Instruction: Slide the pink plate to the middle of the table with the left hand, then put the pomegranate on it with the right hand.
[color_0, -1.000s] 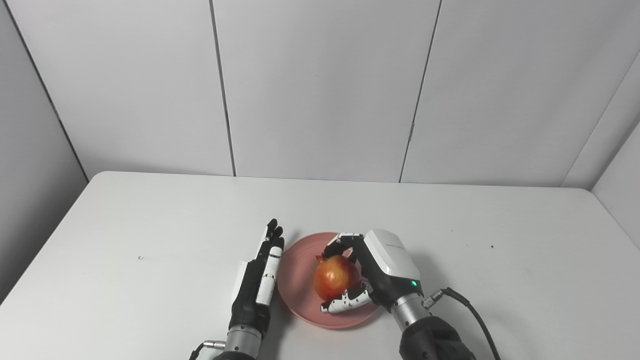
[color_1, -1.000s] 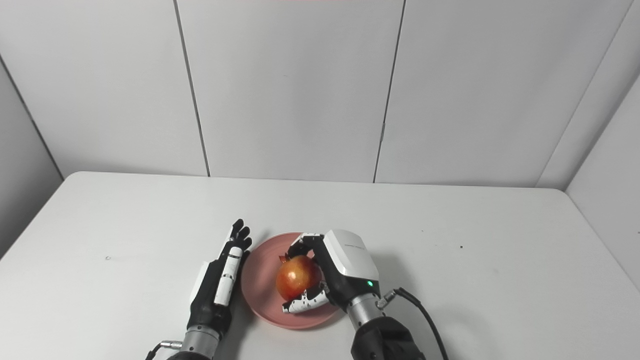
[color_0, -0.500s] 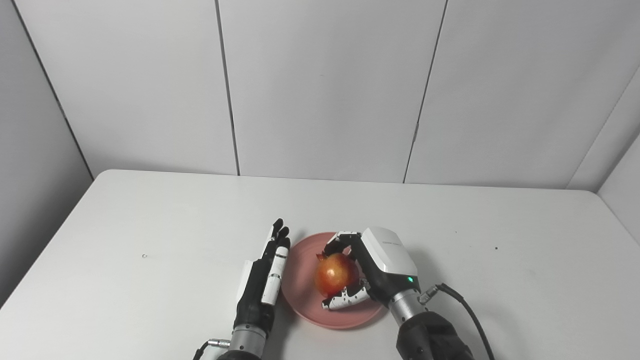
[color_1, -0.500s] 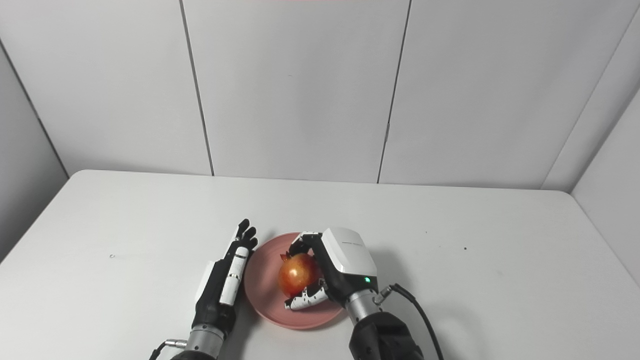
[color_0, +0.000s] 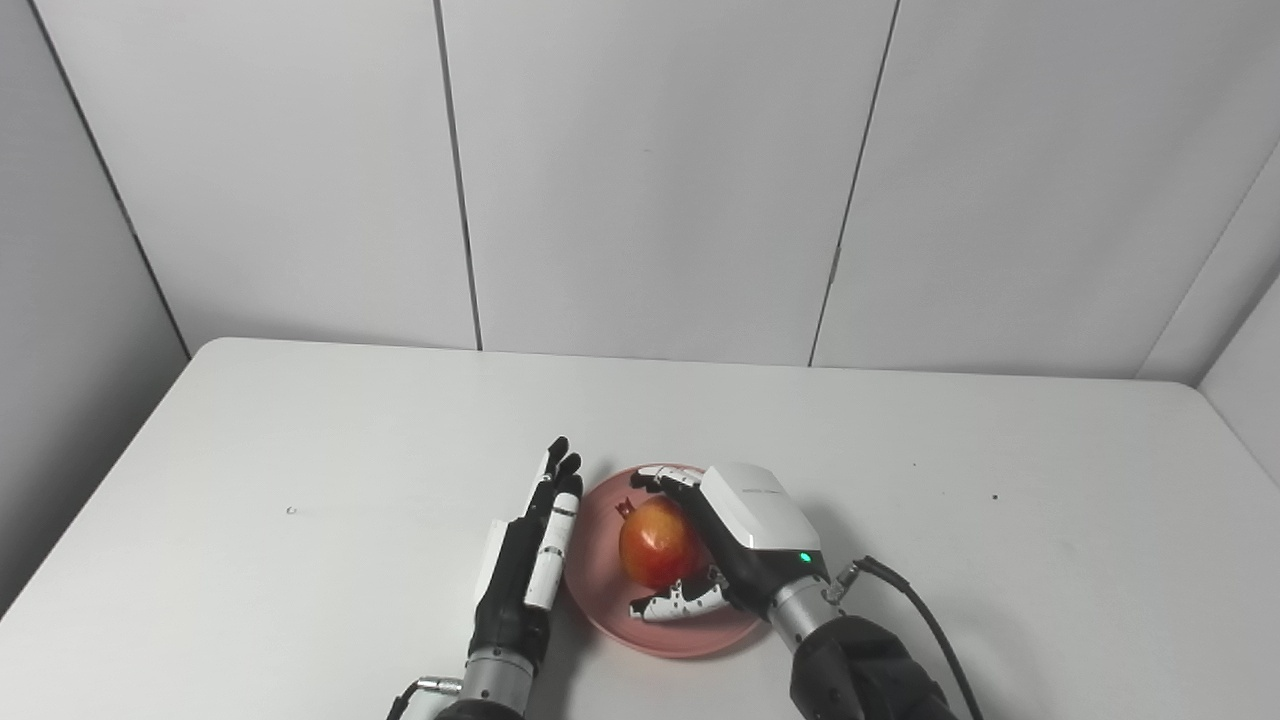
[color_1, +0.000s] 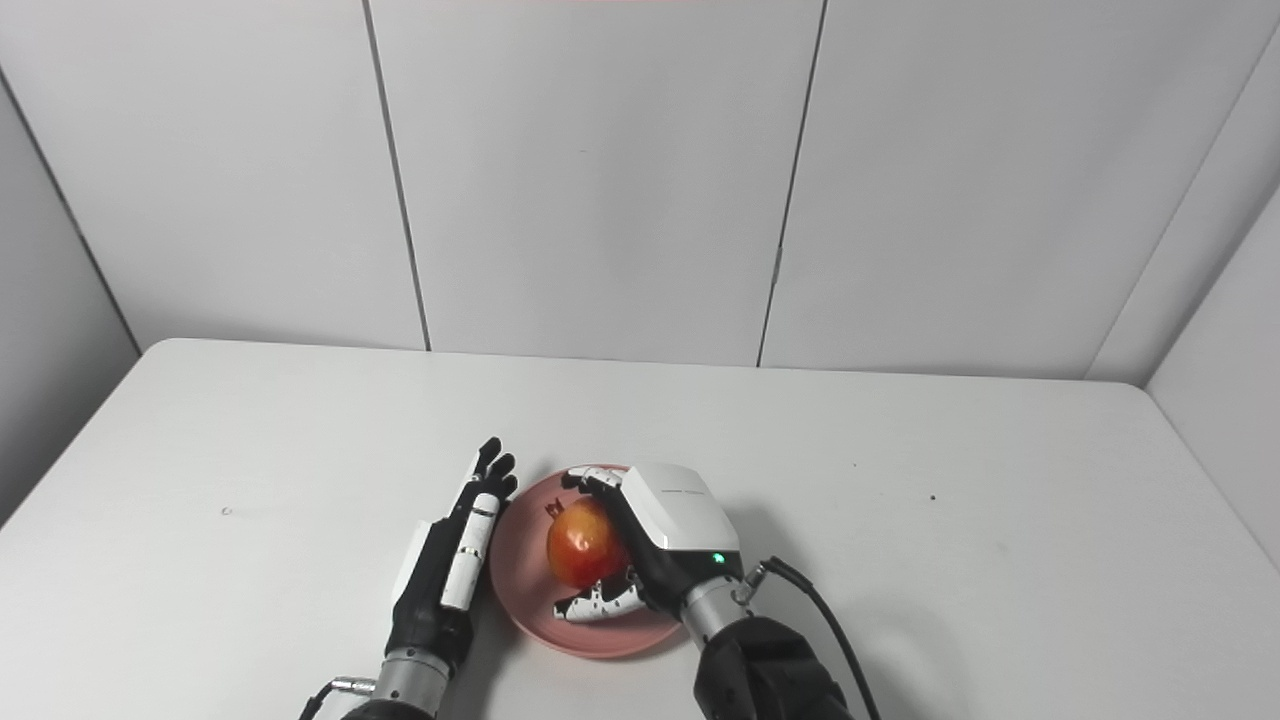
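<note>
The pink plate lies on the white table near its front middle. A red-orange pomegranate is over the plate's centre, and my right hand is opening around it, fingers straightening off its far side and thumb under its near side. Whether the fruit rests on the plate I cannot tell. My left hand stands open on its edge, fingers straight, right against the plate's left rim. The plate, the pomegranate and both hands show the same way in the right eye view.
The white table meets grey wall panels at its far edge. A black cable trails from my right wrist toward the front right.
The right hand with the pomegranate has shifted slightly left and lower over the plate. The camera has drifted a little. The left hand stays by the rim.
</note>
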